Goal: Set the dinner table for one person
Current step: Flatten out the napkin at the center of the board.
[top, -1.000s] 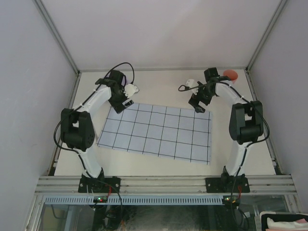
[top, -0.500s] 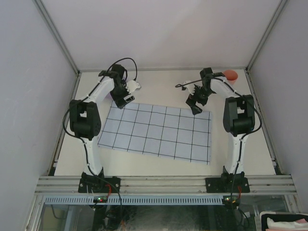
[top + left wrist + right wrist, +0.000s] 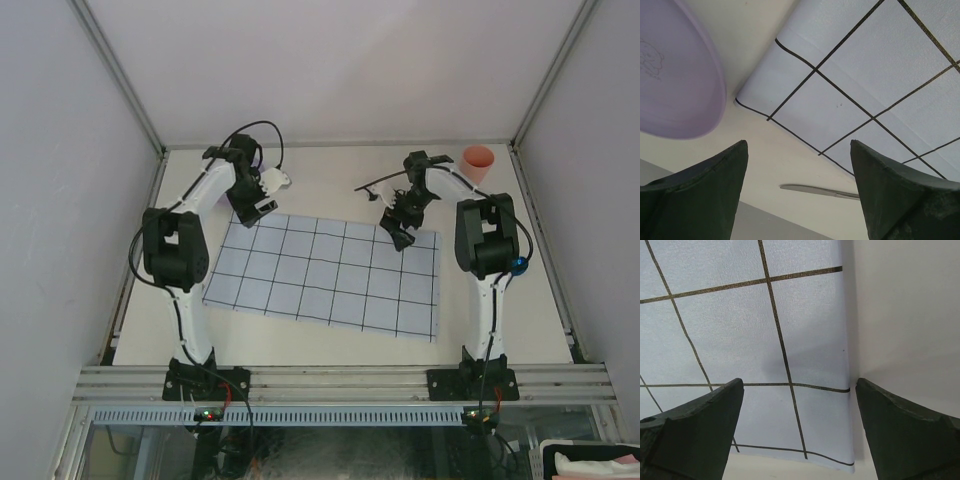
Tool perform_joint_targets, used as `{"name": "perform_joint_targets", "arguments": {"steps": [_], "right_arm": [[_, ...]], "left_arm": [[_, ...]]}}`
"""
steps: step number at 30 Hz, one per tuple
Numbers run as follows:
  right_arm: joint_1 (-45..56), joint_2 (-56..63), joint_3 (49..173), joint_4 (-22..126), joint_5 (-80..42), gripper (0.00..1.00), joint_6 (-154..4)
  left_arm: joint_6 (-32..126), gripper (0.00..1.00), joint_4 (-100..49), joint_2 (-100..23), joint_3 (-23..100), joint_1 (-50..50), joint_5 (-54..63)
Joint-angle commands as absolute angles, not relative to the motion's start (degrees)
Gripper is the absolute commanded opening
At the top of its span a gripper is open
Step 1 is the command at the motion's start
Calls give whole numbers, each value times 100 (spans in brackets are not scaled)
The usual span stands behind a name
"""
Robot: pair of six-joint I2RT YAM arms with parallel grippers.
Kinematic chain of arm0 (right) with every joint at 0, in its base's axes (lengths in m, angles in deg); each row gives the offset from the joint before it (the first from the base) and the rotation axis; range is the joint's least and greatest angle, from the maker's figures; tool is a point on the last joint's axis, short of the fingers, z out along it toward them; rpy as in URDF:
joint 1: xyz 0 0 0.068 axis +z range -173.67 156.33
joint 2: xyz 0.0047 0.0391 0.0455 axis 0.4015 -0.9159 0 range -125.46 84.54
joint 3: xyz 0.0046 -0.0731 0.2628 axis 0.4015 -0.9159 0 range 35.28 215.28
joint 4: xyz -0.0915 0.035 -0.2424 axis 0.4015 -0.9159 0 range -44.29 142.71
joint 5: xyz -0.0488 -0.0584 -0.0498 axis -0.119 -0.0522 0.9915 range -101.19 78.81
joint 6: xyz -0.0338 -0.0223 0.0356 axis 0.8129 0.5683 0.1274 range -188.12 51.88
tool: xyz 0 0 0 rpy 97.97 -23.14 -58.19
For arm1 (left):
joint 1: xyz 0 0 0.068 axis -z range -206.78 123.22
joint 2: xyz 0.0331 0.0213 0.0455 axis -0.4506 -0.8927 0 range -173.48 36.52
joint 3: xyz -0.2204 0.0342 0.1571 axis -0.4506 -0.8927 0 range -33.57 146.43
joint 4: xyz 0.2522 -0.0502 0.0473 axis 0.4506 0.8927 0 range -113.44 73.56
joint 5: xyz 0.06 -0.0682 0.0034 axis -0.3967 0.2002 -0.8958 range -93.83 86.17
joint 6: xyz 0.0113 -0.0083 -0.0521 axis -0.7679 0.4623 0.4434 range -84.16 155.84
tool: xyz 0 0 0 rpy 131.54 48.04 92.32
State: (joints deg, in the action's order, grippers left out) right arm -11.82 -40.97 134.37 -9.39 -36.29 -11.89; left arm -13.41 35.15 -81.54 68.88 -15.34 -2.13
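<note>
Dinner table (image 3: 330,170) lies flat, face up, right ahead of my two bases. It fills the floor of the booth, w/ rails along its edges; long axis runs left-right, short axis near-far. On its middle lies the grid cloth (image 3: 330,275), also long left-right but turned a bit, its left end sitting slightly farther than square. Pink cup (image 3: 478,160) stands upright in the far right corner of the table, off the cloth. My left gripper (image 3: 262,210) has jaws wide apart, nothing btw them, nothing touched. It hangs over the cloth's far left corner, fingers pointing down. In the left wrist view the left gripper (image 3: 799,150) frames that corner, w/ bare table beside it. A lilac plate (image 3: 675,75) sits just off the cloth, and a slim silver utensil (image 3: 815,191) lies on the table; can't tell which kind. My right gripper (image 3: 400,232) is also spread wide & empty, above the cloth's far right corner. In the right wrist view the right gripper (image 3: 800,385) shows cloth under one finger, bare table under the other. Arm pose: L arm rises from its near left base, elbow high over the table's left side, forearm reaching far. R arm goes up from the near right base, elbow high on the right, forearm reaching far, then wrist folded back left & down toward the cloth.
</note>
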Motion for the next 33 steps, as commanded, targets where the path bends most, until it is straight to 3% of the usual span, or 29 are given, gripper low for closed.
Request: {"name": "perform_joint_targets", "arguments": {"steps": [1,4,9,18,21,27,33], "right_arm": [[-1110,-4212,13688,-1243,-3728,92,-1022],[-1127,-4248,13716,-1315,-3750,89,-1001],[-1150,-4285,13681,-1410,-3718,71,-953],[-1220,-4393,13838,-1452,-3559,50,-863],[-1223,-4522,14019,-1577,-3496,28,-820],[-1207,-4612,14178,-1598,-3451,0,-836],[-1182,-4674,14285,-1632,-3106,0,-712]], "left_arm": [[-1502,86,3543,-7824,6757,-1586,-225],[-1498,86,3539,-7825,6726,-1586,-222],[-1516,86,3514,-7816,6681,-1585,-270],[-1500,86,3533,-7780,6571,-1580,-222],[-1500,86,3493,-7714,6441,-1583,-270],[-1478,86,3476,-7568,6322,-1583,-253],[-1457,86,3518,-7400,6236,-1582,-260]]}}
